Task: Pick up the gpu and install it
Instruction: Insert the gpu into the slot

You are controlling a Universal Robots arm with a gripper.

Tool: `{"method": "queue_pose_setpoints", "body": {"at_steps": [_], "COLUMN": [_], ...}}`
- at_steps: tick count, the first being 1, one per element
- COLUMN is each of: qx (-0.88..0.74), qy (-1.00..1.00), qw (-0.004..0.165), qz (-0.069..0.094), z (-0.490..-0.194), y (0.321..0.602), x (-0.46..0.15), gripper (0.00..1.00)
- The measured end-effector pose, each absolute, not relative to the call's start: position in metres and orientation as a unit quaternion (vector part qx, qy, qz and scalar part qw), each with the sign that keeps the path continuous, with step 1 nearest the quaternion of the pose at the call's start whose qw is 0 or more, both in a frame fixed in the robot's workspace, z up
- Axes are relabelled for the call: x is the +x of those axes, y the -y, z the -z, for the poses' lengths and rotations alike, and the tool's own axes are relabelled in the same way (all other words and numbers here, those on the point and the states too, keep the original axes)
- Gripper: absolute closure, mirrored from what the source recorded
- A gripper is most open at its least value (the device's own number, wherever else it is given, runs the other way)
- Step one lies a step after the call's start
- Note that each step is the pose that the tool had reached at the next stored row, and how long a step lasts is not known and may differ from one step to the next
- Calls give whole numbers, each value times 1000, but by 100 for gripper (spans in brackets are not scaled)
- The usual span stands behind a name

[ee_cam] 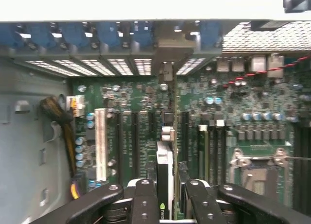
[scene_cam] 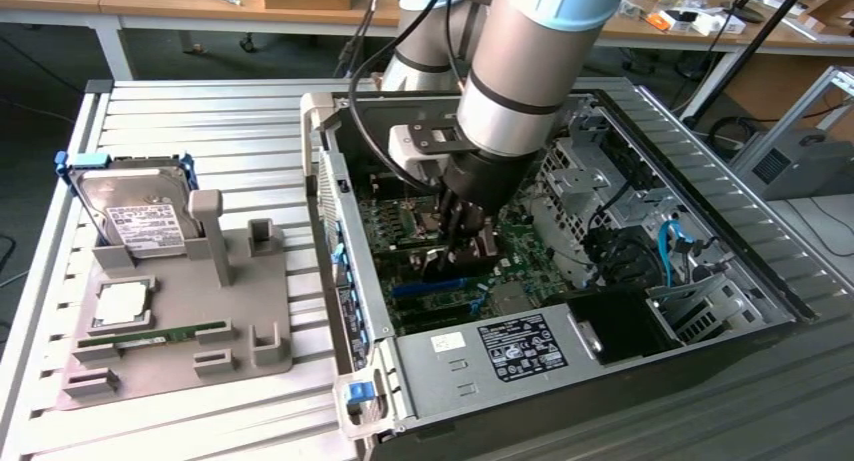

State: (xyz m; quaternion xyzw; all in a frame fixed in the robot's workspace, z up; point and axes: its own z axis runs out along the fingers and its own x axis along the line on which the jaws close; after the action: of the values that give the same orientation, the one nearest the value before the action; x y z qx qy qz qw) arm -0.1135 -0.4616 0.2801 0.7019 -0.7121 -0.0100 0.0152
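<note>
- While the open computer case (scene_cam: 561,311) lies on its side on the slatted metal table (scene_cam: 200,111), the robot arm (scene_cam: 534,71) reaches down into it from above, toward the middle of the motherboard (scene_cam: 427,231).
- To the exterior view's left of the case sits a grey parts holder (scene_cam: 187,331), well apart from the arm.
- At the far end of that holder a silver hard drive (scene_cam: 134,216) with a white label leans upright in its blue frame.
- Near the holder's front edge a slim green memory stick (scene_cam: 154,335) stands on its long edge in its slot.
- Inside the case, the gripper (ee_cam: 166,197) is clamped on the gpu (ee_cam: 164,170), one black finger (ee_cam: 143,199) on each side of the card.
- Held edge-on, the gpu stands upright over the motherboard among the dark expansion slots (ee_cam: 129,146), with its far end pointing toward the vented rear wall (ee_cam: 112,66) of the case.
- Whether the card's lower edge already touches a slot cannot be told.
- Beside those slots runs a white slot (ee_cam: 100,144), and a bundle of yellow and black wires (ee_cam: 60,122) hangs near the case wall.
</note>
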Motion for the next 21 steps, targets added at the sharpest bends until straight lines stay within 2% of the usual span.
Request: {"method": "queue_pose_setpoints", "body": {"at_steps": [21], "qx": [702], "qy": [712], "qw": [12], "qz": [13], "z": [-280], "y": [453], "x": [-115], "gripper": [73]}}
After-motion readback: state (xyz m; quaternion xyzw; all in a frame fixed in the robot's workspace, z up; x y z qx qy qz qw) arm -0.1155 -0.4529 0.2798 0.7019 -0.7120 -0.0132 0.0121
